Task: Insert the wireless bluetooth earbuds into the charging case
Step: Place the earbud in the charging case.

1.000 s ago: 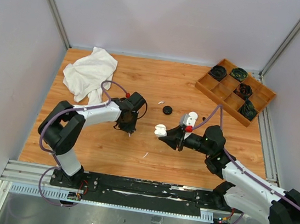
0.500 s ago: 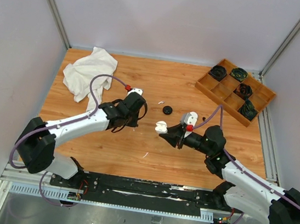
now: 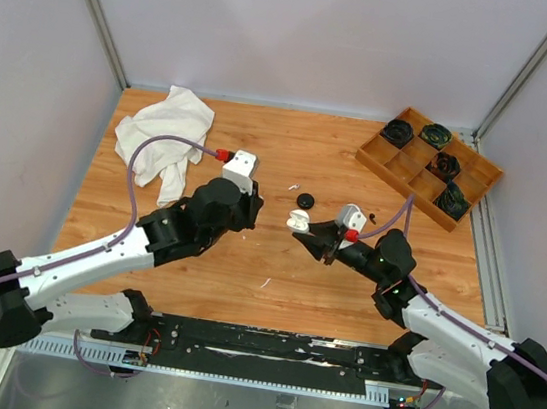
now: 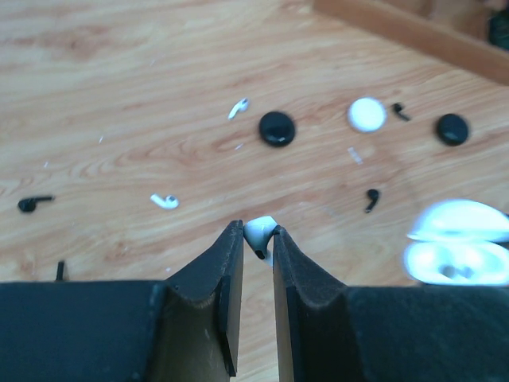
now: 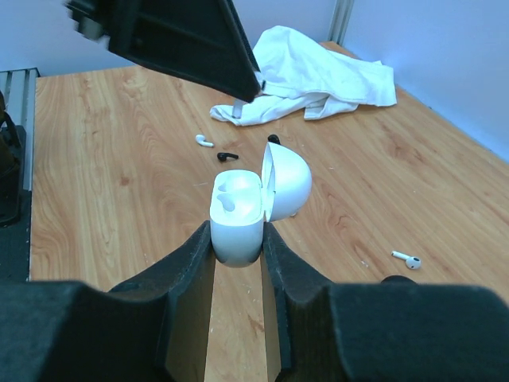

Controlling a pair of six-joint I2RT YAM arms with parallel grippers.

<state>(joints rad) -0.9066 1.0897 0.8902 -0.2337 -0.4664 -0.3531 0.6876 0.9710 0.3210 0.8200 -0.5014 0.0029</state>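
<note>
White plastic is seen pinched in the left hand [image 4: 256,228], whose fingers are closed on a white earbud [image 4: 259,231] held at their very tips and raised off the wooden counter [image 3: 291,146]. The right hand [image 5: 237,232] is clamped on the lower half of a white charging case [image 5: 236,208], which is held upright with its lid [image 5: 286,183] swung open to one side, so that a moulded well is shown inside. From above, the two hands are seen near each other over the middle of the counter but not touching, with the open case just to the right of the left hand's tips. Loose white buds [image 4: 165,201] and black buds [image 4: 371,199] are scattered over the counter beyond the hands, well apart from one another. Two round black cases [image 4: 277,128] and a round white case [image 4: 367,114] are lying shut among them. A wooden tray [image 4: 413,36] with compartments is set at the far right corner, and dark round items [image 3: 398,132] are kept in several of its compartments; what they are cannot be told. A crumpled white cloth [image 3: 162,129] is left at the far left corner.
</note>
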